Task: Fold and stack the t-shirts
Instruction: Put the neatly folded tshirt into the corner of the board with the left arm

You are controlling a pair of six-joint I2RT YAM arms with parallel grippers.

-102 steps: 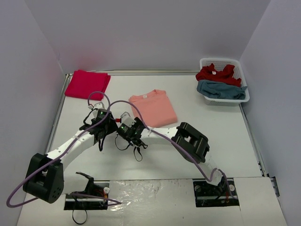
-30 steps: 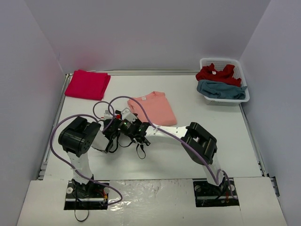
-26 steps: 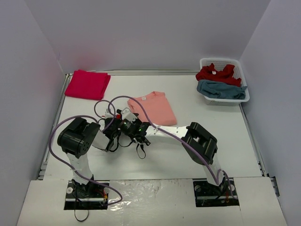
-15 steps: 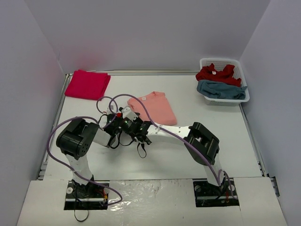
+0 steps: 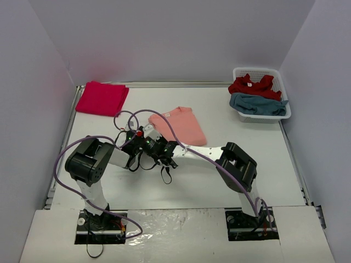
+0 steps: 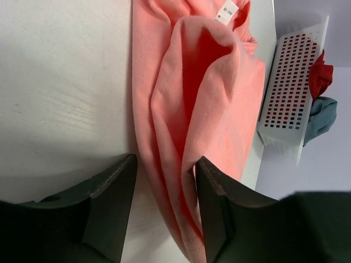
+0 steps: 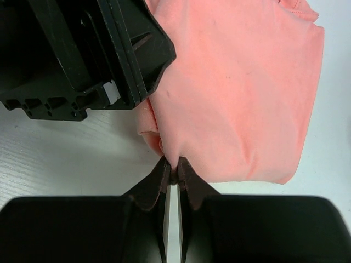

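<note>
White counter [image 5: 230, 159] within plain pale walls. The salmon-orange t-shirt [image 5: 178, 125] lies mid-counter, with a folded red t-shirt [image 5: 101, 97] well to its left and a white slotted basket [image 5: 258, 69] holding a crimson tee [image 5: 252, 85] and a teal tee [image 5: 258, 104] well to its right. Left jaws are spread astride a raised fold at the salmon-orange t-shirt's near edge, and the right jaws just beside are pressed together, pinching its hem. The left wrist view shows its neck label [image 6: 228, 11]; only the top view shows the folded red t-shirt.

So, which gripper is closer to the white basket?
Right. The right gripper pinches the near corner of the orange shirt; the left gripper straddles the same shirt just to its left, farther from the basket.
</note>
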